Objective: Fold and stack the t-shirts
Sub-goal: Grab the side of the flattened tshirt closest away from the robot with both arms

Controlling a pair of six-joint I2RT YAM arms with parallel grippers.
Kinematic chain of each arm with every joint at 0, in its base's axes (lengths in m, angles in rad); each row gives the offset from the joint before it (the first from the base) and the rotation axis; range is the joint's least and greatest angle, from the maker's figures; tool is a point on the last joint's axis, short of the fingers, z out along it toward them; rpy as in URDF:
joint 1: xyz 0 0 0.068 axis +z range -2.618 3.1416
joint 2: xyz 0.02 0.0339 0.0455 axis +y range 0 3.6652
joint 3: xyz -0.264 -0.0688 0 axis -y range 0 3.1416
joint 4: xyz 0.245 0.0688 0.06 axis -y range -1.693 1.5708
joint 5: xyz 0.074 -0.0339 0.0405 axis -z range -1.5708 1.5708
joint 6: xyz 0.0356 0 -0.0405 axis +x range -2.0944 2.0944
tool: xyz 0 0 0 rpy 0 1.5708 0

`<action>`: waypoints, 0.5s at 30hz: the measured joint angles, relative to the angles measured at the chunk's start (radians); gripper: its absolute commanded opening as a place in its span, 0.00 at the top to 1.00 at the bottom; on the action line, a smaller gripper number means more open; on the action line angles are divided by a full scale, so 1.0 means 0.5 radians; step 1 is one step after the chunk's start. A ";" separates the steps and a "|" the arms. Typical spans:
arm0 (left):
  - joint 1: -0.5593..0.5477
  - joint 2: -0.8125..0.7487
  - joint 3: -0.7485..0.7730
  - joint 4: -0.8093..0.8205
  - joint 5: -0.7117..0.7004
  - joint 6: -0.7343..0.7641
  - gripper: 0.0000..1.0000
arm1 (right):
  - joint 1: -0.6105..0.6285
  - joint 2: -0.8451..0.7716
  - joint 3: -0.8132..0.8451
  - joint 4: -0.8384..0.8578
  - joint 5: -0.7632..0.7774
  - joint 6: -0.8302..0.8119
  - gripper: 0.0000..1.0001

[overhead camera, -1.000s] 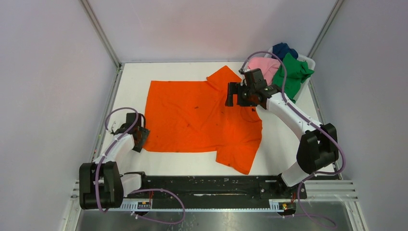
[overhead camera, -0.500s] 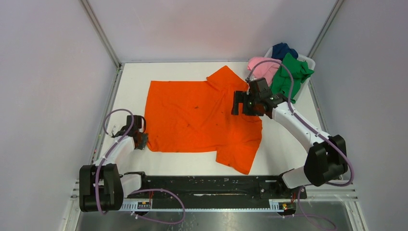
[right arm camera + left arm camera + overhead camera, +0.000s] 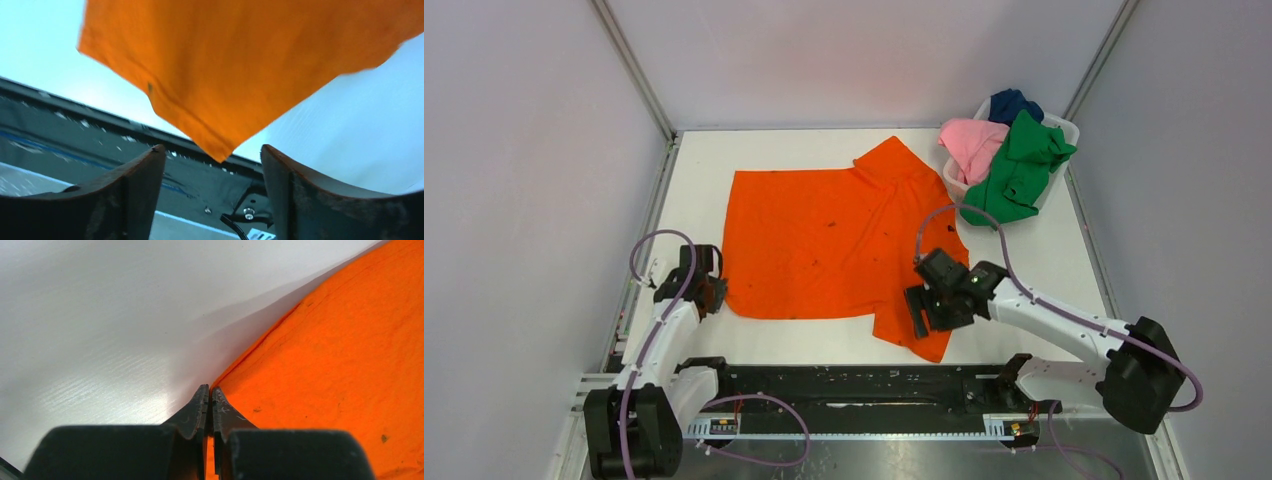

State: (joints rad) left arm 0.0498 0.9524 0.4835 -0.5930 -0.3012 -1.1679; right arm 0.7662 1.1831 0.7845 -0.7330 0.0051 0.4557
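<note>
The bright orange t-shirt [image 3: 824,245] lies spread flat on the white table. My left gripper [image 3: 709,293] is at its near left hem corner, its jaws shut with orange cloth [image 3: 340,370] pinched between them [image 3: 210,388]. Over the shirt's near sleeve hangs my right gripper [image 3: 917,315], open. The sleeve's tip [image 3: 220,150] shows just ahead, between its spread fingers [image 3: 212,150]. The pink [image 3: 972,143], green [image 3: 1019,165] and dark blue [image 3: 1012,103] t-shirts are heaped in the basket at the far right.
The white plastic basket [image 3: 1064,130] stands in the far right corner, the green shirt spilling over its near rim. The black base rail [image 3: 864,385] runs along the table's near edge, close below the right gripper. Grey walls enclose the table.
The left gripper has shut on the shirt's near left corner. The right arm has swung from the far collar area down to the near sleeve, its jaws narrowing slightly.
</note>
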 measured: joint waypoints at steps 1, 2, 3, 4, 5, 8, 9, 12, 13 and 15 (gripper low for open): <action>0.000 -0.013 0.000 -0.008 -0.002 0.003 1.00 | 0.063 -0.018 -0.046 -0.024 -0.005 0.023 0.28; 0.000 -0.021 0.000 -0.014 -0.002 0.011 1.00 | 0.119 -0.027 -0.092 -0.044 -0.021 0.047 0.31; 0.000 -0.025 0.000 -0.018 -0.005 0.016 1.00 | 0.163 -0.029 -0.130 -0.053 -0.034 0.064 0.33; 0.000 -0.028 0.000 -0.024 -0.005 0.017 1.00 | 0.204 -0.028 -0.172 -0.051 -0.053 0.082 0.34; 0.000 -0.031 0.000 -0.031 -0.005 0.018 1.00 | 0.240 -0.024 -0.211 -0.050 -0.069 0.098 0.35; 0.000 -0.039 -0.004 -0.039 -0.005 0.024 1.00 | 0.295 0.035 -0.266 -0.032 -0.095 0.124 0.39; 0.000 -0.045 -0.006 -0.043 -0.005 0.024 1.00 | 0.304 0.068 -0.273 -0.015 -0.097 0.127 0.39; 0.000 -0.082 -0.023 -0.048 -0.006 0.024 1.00 | 0.311 0.185 -0.289 0.056 -0.079 0.132 0.44; 0.000 -0.100 -0.038 -0.051 -0.006 0.023 1.00 | 0.312 0.237 -0.298 0.093 -0.060 0.131 0.48; 0.000 -0.121 -0.053 -0.058 -0.006 0.024 1.00 | 0.312 0.287 -0.307 0.113 -0.037 0.133 0.61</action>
State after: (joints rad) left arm 0.0498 0.8917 0.4568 -0.6220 -0.3042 -1.1561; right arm 0.9222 1.3266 0.6308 -0.6765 -0.0135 0.5220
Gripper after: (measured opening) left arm 0.021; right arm 0.541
